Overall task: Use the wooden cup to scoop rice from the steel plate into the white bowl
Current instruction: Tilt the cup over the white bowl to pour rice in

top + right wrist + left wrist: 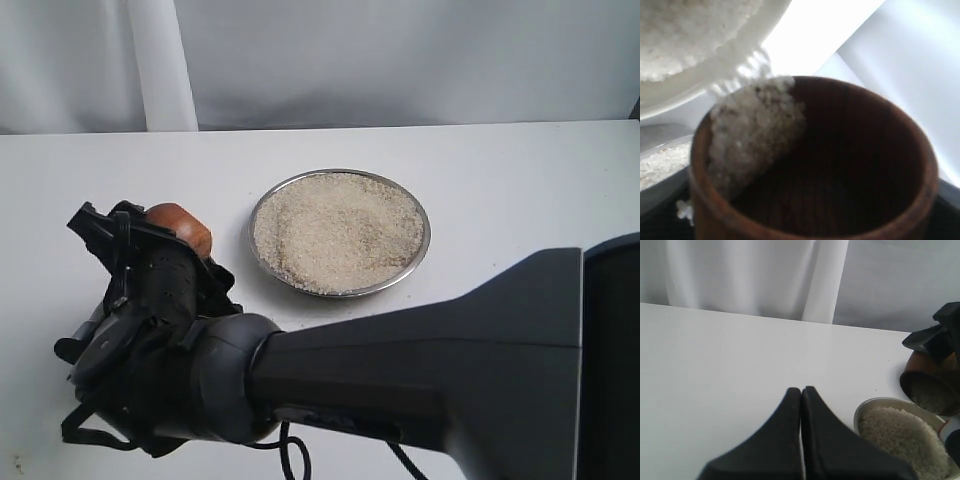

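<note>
Pouring step: the right end effector [150, 228] grips the small dark-brown wooden cup [840, 165], tipped over the cream-white bowl [857, 420] — off-white rice grains [752, 135] spill from its lip. The left end effector [801, 407] is closed, empty. Next — likely empty the cup, then go back to the shiny round steel plate [426, 238].

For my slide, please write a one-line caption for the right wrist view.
The tilted wooden cup pours rice into the white bowl, which already holds rice.

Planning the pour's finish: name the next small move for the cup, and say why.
Probably tip the wooden cup a little further over the white bowl: a clump of rice sits at its lip, with grains spilling toward the bowl.
</note>
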Motion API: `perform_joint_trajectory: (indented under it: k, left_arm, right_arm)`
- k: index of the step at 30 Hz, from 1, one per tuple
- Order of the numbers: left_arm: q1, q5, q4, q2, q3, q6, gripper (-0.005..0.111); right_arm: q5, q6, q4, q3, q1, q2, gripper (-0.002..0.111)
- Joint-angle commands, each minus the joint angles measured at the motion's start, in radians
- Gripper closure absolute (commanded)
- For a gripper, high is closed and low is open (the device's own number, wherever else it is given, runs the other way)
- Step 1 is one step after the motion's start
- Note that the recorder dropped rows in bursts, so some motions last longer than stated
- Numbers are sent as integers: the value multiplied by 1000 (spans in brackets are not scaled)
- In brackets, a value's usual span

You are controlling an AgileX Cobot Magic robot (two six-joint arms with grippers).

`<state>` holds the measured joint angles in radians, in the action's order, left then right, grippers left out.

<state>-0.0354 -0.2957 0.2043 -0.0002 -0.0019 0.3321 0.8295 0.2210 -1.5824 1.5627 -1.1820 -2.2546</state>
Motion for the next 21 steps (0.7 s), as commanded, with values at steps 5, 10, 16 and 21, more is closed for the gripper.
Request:
perform_joint_trajectory:
  k: [5, 10, 16, 21]
  left_arm:
    - [-5, 9, -5, 0, 2, 4, 107]
    - [-5, 9, -5, 0, 2, 4, 107]
    - [-5, 9, -5, 0, 2, 4, 107]
    - [-5, 9, -5, 0, 2, 4, 107]
  right_arm:
    - [38, 18, -94, 5, -6, 16, 108]
    - [38, 18, -108, 5, -6, 16, 108]
    - [38, -6, -143, 5, -6, 16, 108]
    - [35, -23, -159, 5, -6, 16, 108]
